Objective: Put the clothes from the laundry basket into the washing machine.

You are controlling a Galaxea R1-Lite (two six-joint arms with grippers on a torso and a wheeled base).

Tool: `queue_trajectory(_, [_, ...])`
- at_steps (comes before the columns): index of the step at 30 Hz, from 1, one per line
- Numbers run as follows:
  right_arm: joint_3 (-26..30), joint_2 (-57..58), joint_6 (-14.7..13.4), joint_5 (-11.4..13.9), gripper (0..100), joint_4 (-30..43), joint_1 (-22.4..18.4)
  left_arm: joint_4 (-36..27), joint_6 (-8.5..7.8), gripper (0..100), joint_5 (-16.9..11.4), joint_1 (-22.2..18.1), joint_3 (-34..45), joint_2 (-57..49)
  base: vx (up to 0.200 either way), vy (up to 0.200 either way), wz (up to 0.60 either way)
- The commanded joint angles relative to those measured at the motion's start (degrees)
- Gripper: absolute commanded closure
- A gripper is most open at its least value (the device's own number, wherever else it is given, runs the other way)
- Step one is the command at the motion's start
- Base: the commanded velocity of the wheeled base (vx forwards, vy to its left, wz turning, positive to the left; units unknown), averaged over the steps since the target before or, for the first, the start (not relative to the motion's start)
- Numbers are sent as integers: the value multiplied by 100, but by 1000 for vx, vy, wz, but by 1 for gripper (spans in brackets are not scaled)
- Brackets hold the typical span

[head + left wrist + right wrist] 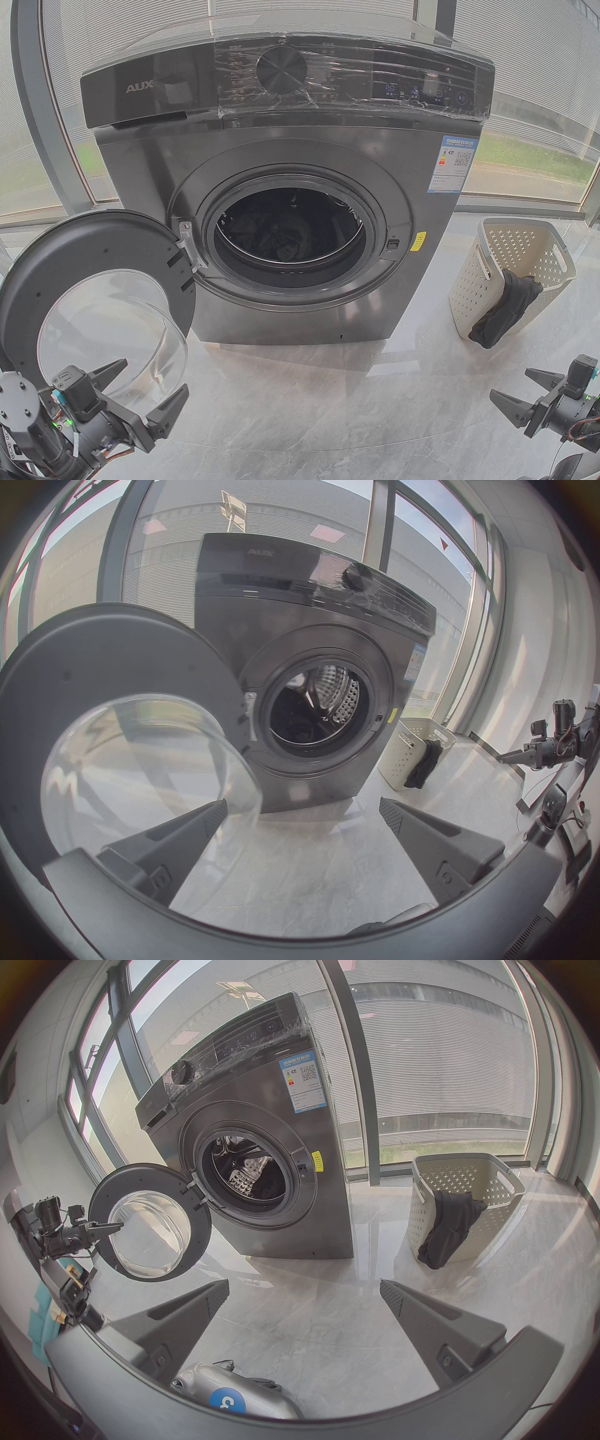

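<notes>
1. The basket (531, 250) stands on the floor (350, 406), near its right edge and just right of the washer (287, 156). One dark garment (506, 309) hangs over the basket's front rim.
2. Dark clothes (281, 234) lie inside the washer, and its door (94, 244) hangs open on the left.
3. The right tool (511, 383) is spread wide and empty, low by the floor's near right corner, apart from the garment. It is the nearer one, so it probably suits this pick.
4. Pinch the garment where it bunches at the rim, not at its loose lower end. Lift straight up, since the light basket could drag or tip.
5. Let go only well inside the washer, so that nothing trails out.
6. The left tool (153, 378), also wide and empty, sits just before the door. Keep it off the glass.
</notes>
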State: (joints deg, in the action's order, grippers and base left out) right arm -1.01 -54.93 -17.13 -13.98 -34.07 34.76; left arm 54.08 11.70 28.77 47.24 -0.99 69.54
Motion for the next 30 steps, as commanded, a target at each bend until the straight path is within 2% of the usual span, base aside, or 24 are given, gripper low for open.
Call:
queue_trajectory(1, [101,721,25,36,0,278,-250,-380,7,0,67,-101,99,-968,0,-200,0])
queue_trajectory(7, [101,729,412,36,0,234,-769,-591,16,0,76,-400,99,-1241,0,-200,0])
queue_trajectory(14, [101,1160,702,45,0,278,-1076,-1145,16,0,76,-540,99,-1750,0,-200,0])
queue_trajectory(16, [101,1318,737,62,0,305,-1120,-1294,16,0,76,-558,99,-1917,0,-200,0])
queue_trajectory(21, [101,1723,737,54,0,621,-1269,-2165,-28,0,23,-567,99,-2770,0,-200,0])
queue_trajectory(22, [101,1723,737,54,0,621,-1269,-2165,-28,0,23,-567,99,-2770,0,-200,0])
queue_trajectory(23, [101,1942,737,54,0,929,-1410,-2718,16,0,32,-760,99,-3034,0,-200,0])
queue_trajectory(24, [101,2030,746,54,0,1061,-1480,-2868,16,0,15,-892,99,-3104,0,0,0])
queue_trajectory(27, [101,2408,895,71,0,1465,-1797,-3114,-10,0,-21,-1507,99,-3394,0,0,0])
queue_trajectory(29, [101,2478,922,80,0,1518,-1841,-3131,-10,0,-29,-1621,99,-3429,0,0,0])
queue_trajectory(30, [101,2839,1054,247,0,1825,-2078,-3263,-19,0,-73,-2096,99,-3719,0,0,0])
